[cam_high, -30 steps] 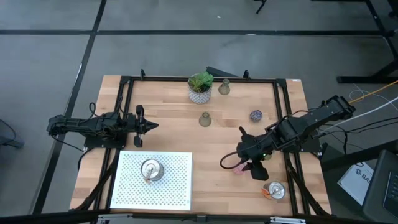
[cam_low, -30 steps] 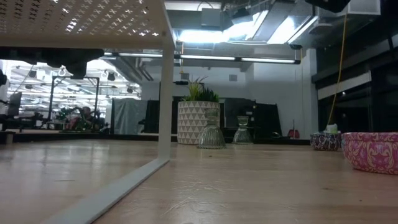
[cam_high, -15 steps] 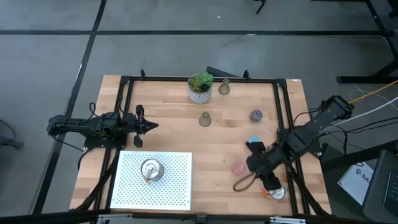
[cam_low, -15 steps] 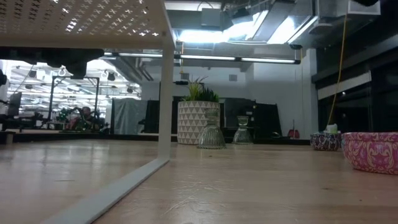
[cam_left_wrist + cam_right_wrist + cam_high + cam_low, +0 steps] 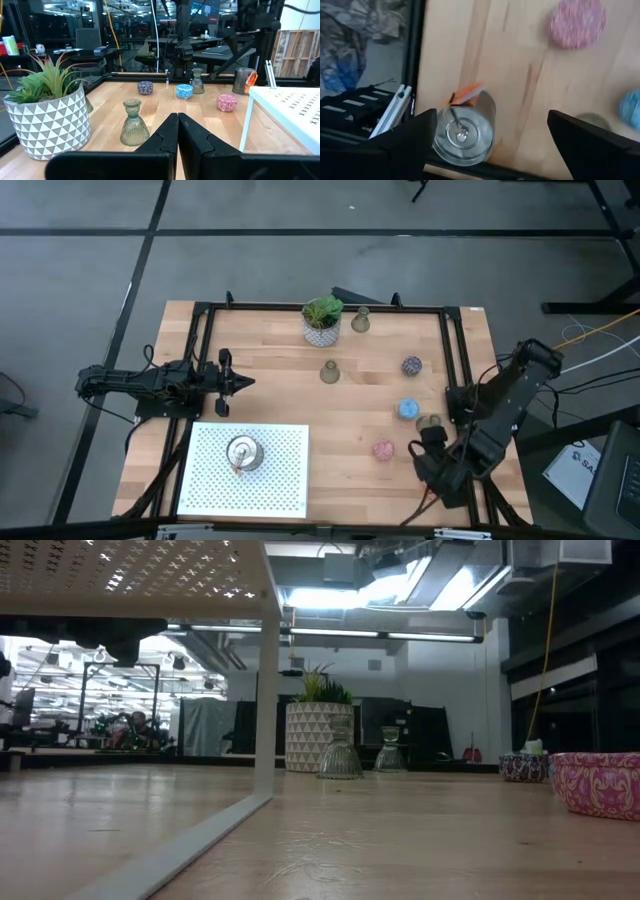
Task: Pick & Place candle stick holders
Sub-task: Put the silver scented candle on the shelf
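Observation:
My right gripper (image 5: 437, 472) hangs open over the table's near right corner, pointing down. Below it stands a shiny silver candle stick holder (image 5: 465, 132) with an orange tag, between the spread fingers and untouched. A pink holder (image 5: 384, 450), a blue one (image 5: 408, 409) and an olive-grey one (image 5: 429, 423) stand just beyond. A speckled purple holder (image 5: 411, 365) and two more olive-grey ones (image 5: 329, 372) (image 5: 361, 320) stand farther back. A second silver holder (image 5: 243, 452) sits on the white platform. My left gripper (image 5: 240, 383) waits shut at the left.
A white perforated platform (image 5: 285, 485) fills the near left; its leg (image 5: 265, 670) shows in the low view. A green plant in a white pot (image 5: 322, 320) stands at the far edge. A black frame rail (image 5: 455, 360) runs along the table's right side.
My right gripper has swung from above the pink holder toward the table's near right corner and now stands over the silver holder. The blue and the nearby olive-grey holder, hidden under the arm before, now show. No holder has moved.

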Motion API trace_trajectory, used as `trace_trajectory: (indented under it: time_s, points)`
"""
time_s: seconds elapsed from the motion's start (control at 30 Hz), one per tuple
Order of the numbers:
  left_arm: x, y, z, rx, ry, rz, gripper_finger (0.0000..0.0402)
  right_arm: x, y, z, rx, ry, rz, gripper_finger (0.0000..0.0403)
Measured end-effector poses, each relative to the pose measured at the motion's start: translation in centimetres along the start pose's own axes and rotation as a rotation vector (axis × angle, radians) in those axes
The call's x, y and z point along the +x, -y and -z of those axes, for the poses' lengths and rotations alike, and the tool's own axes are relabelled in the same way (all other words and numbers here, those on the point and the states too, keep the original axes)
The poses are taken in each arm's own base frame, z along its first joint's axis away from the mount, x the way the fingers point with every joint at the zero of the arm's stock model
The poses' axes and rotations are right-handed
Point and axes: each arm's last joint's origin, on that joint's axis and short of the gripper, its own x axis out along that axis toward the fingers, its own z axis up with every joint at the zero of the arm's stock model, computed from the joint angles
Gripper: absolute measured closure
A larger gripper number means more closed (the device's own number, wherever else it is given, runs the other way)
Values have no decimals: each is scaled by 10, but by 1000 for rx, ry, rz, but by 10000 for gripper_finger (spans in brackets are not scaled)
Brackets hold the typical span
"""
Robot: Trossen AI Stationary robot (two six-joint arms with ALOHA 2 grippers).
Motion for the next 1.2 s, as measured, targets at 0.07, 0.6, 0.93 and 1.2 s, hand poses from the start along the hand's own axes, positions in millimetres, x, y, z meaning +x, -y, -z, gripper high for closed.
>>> trace_trajectory:
  time_s: [0.07, 0.6, 0.93, 1.2]
  points:
    - [0, 0, 0, 0, 0, 1, 398, 5, -5, 1, 31, -15, 14, 8]
    - [0, 0, 0, 0, 0, 0, 398, 52, -21, 36, 157, -40, 50, 3]
    - [0, 0, 0, 0, 0, 0, 398, 61, -29, 56, 181, 3, 27, 3]
    - [0, 0, 0, 0, 0, 0, 398, 76, -28, 65, 193, 43, 25, 3]
